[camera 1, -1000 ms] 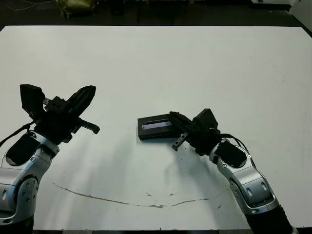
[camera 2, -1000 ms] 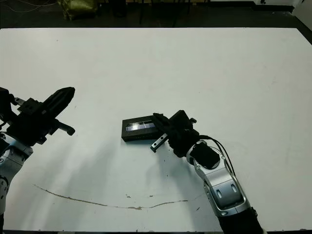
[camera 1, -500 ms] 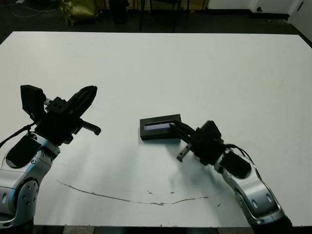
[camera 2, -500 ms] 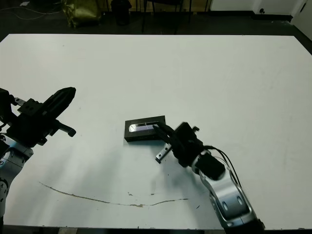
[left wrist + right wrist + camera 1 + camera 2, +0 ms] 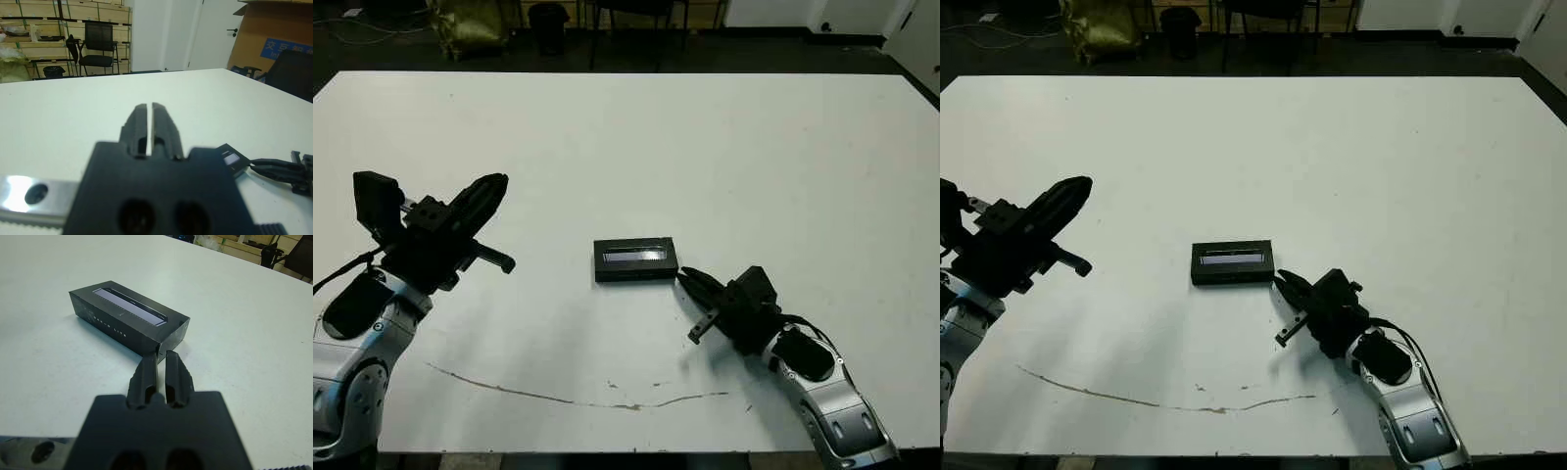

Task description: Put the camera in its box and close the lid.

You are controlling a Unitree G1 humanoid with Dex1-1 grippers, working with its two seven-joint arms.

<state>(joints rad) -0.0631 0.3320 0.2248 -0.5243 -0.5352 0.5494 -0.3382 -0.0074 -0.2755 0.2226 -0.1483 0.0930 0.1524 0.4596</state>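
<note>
The box (image 5: 636, 275) lies in the middle of the table with the lid (image 5: 635, 257) on it, its pale bluish strip facing up. No white lining shows, and the camera is hidden. My right gripper (image 5: 685, 278) is shut with nothing in it. Its tips point at the box's right end, a short gap away, and the right wrist view shows the fingertips (image 5: 149, 360) just short of the box corner (image 5: 172, 335). Far to the left, my left gripper (image 5: 496, 182) hangs above the table, shut and holding nothing.
A thin brownish line (image 5: 558, 396) runs across the table near the front edge. A chair (image 5: 99, 43), shelves and a cardboard carton (image 5: 274, 34) stand beyond the far edge.
My right gripper has drawn back off the box's right end, toward the near right. The left arm has not moved. The whole picture has shifted a little.
</note>
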